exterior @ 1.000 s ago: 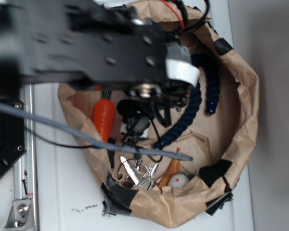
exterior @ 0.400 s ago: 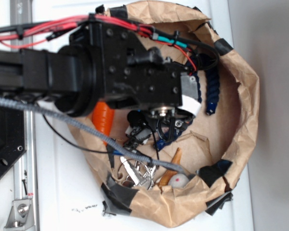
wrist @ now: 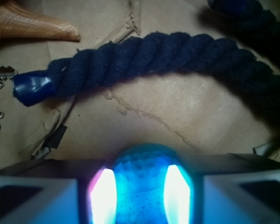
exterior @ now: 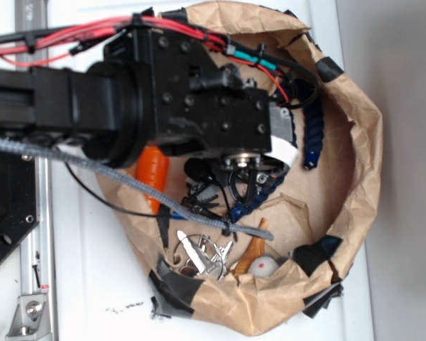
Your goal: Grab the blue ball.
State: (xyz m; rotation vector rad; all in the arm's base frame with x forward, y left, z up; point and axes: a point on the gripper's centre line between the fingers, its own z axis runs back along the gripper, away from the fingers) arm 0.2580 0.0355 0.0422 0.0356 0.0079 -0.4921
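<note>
Exterior and wrist views of the arm lowered into a brown paper bag (exterior: pixel 362 142). The gripper (wrist: pixel 144 196) is clenched on the blue ball (wrist: pixel 144 172): in the wrist view its two pale fingers (wrist: pixel 32 200) stand at either side of the ball at 6 o'clock in the frame, pressed against it, with two bright glares on the ball's face. The ball is turquoise-blue, round, with a finely pebbled, rubbery-looking surface; only its upper half shows above the fingers. In the exterior view the ball is hidden beneath the black wrist housing (exterior: pixel 199 106), so its seat in the bag can only be placed under the gripper, near the bag's middle.

Beyond the ball, toward 12 o'clock in the wrist view, a dark navy twisted rope (wrist: pixel 154 56) curves across the paper floor, its left end bound in blue tape (wrist: pixel 32 88); rope and ball lie apart. An orange ridged toy (wrist: pixel 32 23) sits at 11 o'clock. In the exterior view an orange carrot toy (exterior: pixel 153 170) lies at 9 o'clock within the bag, metal clips (exterior: pixel 202 256) at 7 o'clock, and a small white-grey ball (exterior: pixel 264 266) at 6 o'clock by the bag wall
</note>
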